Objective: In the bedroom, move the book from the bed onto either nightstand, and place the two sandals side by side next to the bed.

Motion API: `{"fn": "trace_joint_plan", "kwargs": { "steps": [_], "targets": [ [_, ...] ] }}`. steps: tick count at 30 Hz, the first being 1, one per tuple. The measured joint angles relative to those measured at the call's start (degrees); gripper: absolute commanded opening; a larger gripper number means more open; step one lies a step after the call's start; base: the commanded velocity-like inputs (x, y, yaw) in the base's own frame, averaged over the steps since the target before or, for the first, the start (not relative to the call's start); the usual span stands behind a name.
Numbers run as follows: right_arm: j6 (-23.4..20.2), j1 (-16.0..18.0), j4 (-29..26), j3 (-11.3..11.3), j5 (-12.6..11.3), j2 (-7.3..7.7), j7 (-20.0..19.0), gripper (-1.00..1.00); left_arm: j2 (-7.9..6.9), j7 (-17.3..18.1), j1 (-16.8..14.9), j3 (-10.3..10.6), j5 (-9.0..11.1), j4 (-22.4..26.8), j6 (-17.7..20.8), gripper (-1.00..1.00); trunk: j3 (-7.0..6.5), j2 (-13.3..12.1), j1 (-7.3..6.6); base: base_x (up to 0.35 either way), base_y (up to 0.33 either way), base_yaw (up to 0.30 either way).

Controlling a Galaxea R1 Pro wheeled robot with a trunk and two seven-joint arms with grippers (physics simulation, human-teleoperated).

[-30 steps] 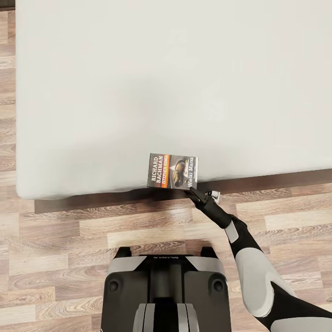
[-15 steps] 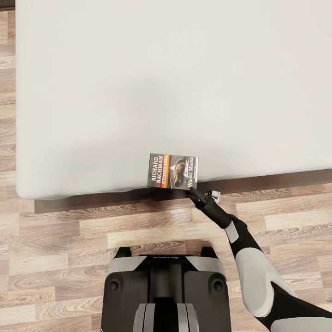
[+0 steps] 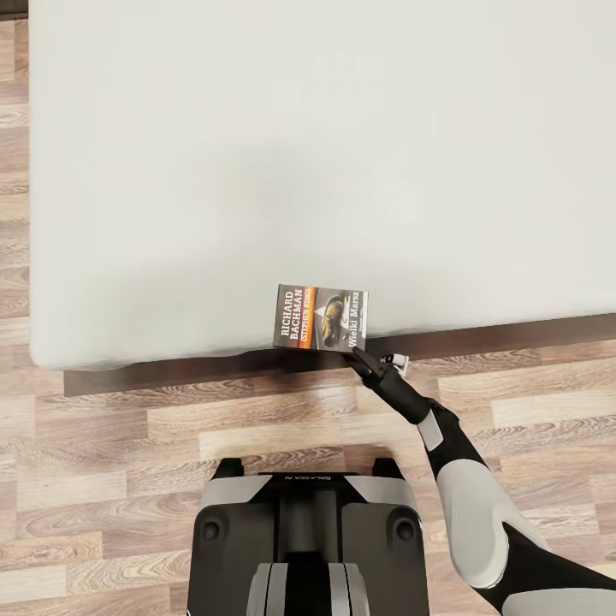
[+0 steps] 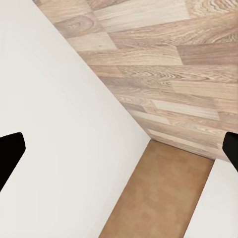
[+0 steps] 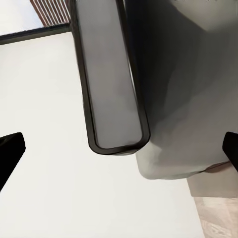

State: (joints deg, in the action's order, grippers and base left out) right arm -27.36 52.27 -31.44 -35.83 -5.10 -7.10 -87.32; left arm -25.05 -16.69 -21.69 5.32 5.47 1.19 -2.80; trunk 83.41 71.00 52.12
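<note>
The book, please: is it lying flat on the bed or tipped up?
Lying flat: the book rests cover-up at the bed's near edge, its lettering readable in the head view.

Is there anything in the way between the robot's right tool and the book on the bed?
No, nothing visible. The right tool is already right at the book's near corner, at the bed's edge. In the right wrist view its fingertips stand wide apart with the book's edge between them.
</note>
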Motion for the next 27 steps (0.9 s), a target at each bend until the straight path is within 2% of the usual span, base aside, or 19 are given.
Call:
{"fn": "trace_joint_plan", "kwargs": {
  "steps": [27],
  "targets": [
    [0.01, 0.00, -0.07, -0.09, -0.04, 0.23, -0.12, 1.00, 0.00, 0.00, 0.00, 0.00, -0.06, 0.00, 0.02, 1.00, 0.00, 0.00, 0.00, 0.000, 0.000, 0.000]
  ]
}}
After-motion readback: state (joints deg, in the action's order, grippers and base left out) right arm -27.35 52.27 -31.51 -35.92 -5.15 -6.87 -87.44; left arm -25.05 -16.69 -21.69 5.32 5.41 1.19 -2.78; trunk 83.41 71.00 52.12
